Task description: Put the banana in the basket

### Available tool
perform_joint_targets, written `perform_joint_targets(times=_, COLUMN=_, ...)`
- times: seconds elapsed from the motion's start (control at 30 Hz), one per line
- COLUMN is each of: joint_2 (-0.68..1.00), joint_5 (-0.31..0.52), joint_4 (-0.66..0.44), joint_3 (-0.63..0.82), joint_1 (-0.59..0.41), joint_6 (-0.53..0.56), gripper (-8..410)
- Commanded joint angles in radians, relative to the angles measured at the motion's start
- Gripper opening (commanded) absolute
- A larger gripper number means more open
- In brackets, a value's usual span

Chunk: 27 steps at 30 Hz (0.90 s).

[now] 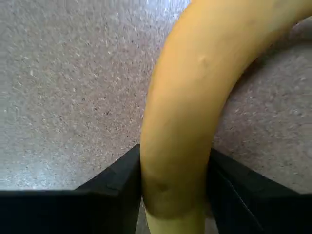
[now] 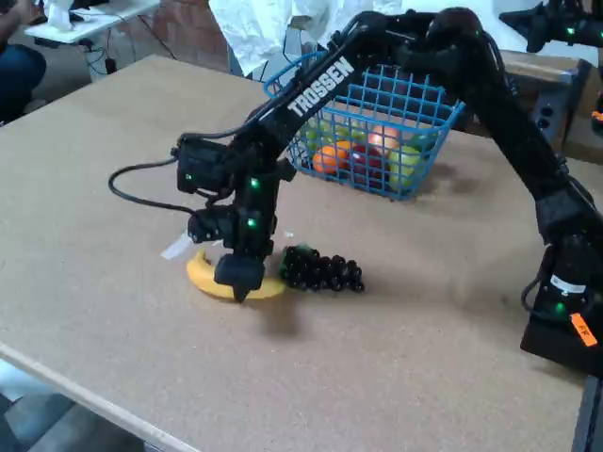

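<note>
The yellow banana (image 1: 190, 97) fills the wrist view, curving from the top right down between my two black fingers, whose inner edges press against both of its sides. In the fixed view the banana (image 2: 209, 281) lies on the brown tabletop at the centre left, with my gripper (image 2: 240, 276) lowered straight onto its middle and shut on it. The blue wire basket (image 2: 429, 141) stands at the back of the table, well beyond the gripper, with several fruits inside it.
A dark grape bunch (image 2: 320, 270) lies just right of the banana, almost touching its end. A small white scrap (image 2: 176, 248) sits to the banana's left. The arm's base (image 2: 565, 311) stands at the right table edge, and a black cable (image 2: 132, 193) loops left.
</note>
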Motion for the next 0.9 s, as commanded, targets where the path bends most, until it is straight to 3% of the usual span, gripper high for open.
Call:
perform_joint_targets(times=0.0, joint_2=-0.169, joint_5=0.109, joint_4=0.002, joint_3=0.000, joint_1=0.001, joint_6=-0.026, gripper=-1)
perform_joint_targets(times=0.3, joint_2=-0.520, joint_5=0.276, joint_4=0.093, joint_3=0.000, joint_1=0.005, joint_6=-0.028, gripper=-1)
perform_joint_targets(times=0.47, joint_2=-0.703, joint_5=0.522, joint_4=0.157, joint_3=0.000, joint_1=0.003, joint_6=-0.031, gripper=-1)
perform_joint_targets(times=0.7, joint_2=-0.904, joint_5=0.837, joint_4=0.157, joint_3=0.000, joint_1=-0.008, joint_6=-0.048, gripper=-1)
perform_joint_targets(times=0.87, joint_2=-0.994, joint_5=0.882, joint_4=0.124, joint_3=0.000, joint_1=-0.076, joint_6=-0.029, gripper=-1)
